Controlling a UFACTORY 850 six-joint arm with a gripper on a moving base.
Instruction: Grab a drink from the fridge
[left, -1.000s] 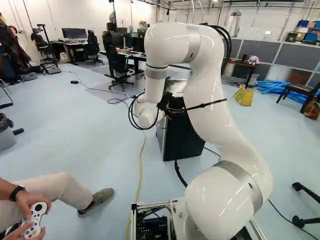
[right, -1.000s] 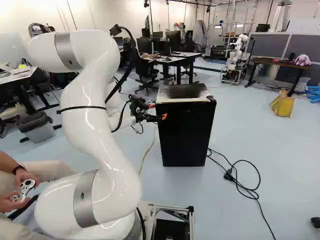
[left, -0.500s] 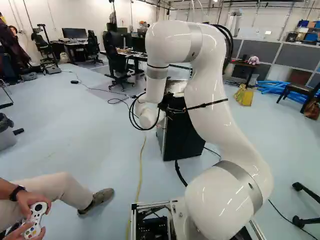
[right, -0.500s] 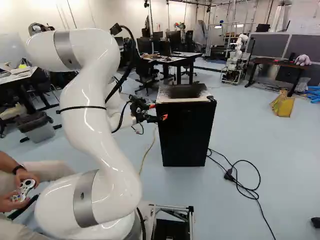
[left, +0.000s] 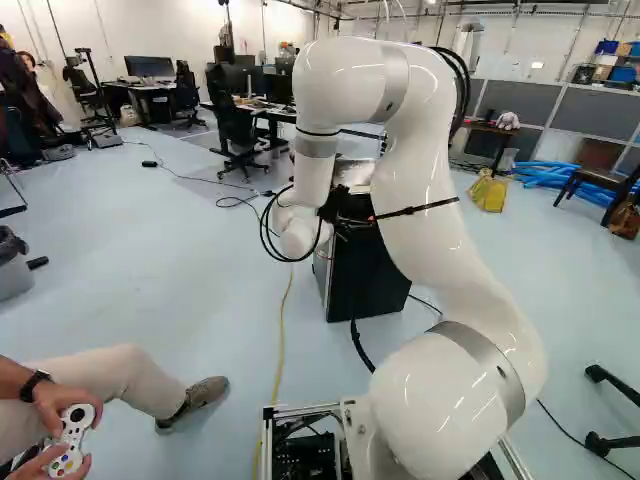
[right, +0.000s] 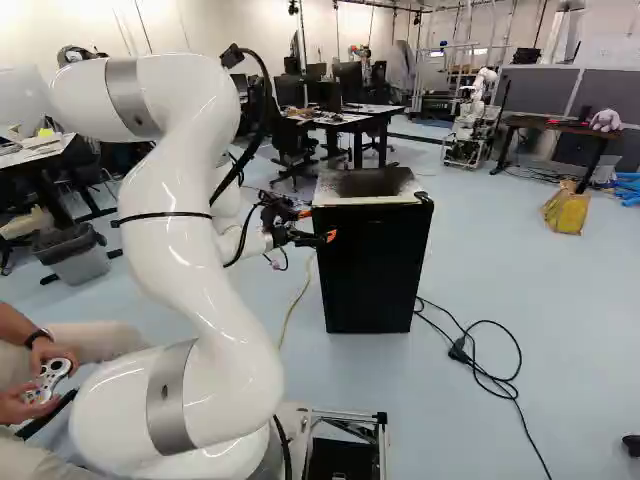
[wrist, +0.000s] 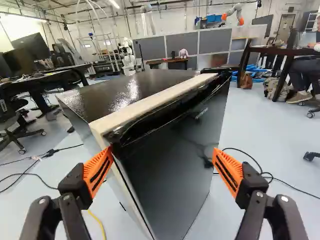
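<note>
Left base view. White, glossy jointed arm (left: 420, 180) arches over and down to a small black box-shaped fridge (left: 365, 275). Fridge stands upright on the pale blue floor (left: 180, 260), probably set apart so its door can swing and the arm can get at it. Forearm hides much of its top.

Right base view. Black two-fingered gripper with orange pads (right: 319, 225) reaches in level at the fridge's upper left edge, near the front corner. Height suits a door edge, I'd judge, not the top. Fridge shut as far as seen. Drink: nowhere in sight, presumably inside. Black cable (right: 485, 375) lies looped on the floor beside the right side.

Wrist view. Fingers well spread, nothing gripped. One orange pad (wrist: 97, 170) is right by the near top corner, where the pale top edge (wrist: 155, 102) meets the side; contact can't be told. Other orange pad (wrist: 228, 170) stands out before the glossy black door front (wrist: 172, 170), apart from it as far as I can judge. Gripper likely set askew to bring one finger to the door's side edge and pry or hook it. Step in hand: getting the door open. Early stage. Risk: fingertip slides off the corner, or shoves the whole fridge.
</note>
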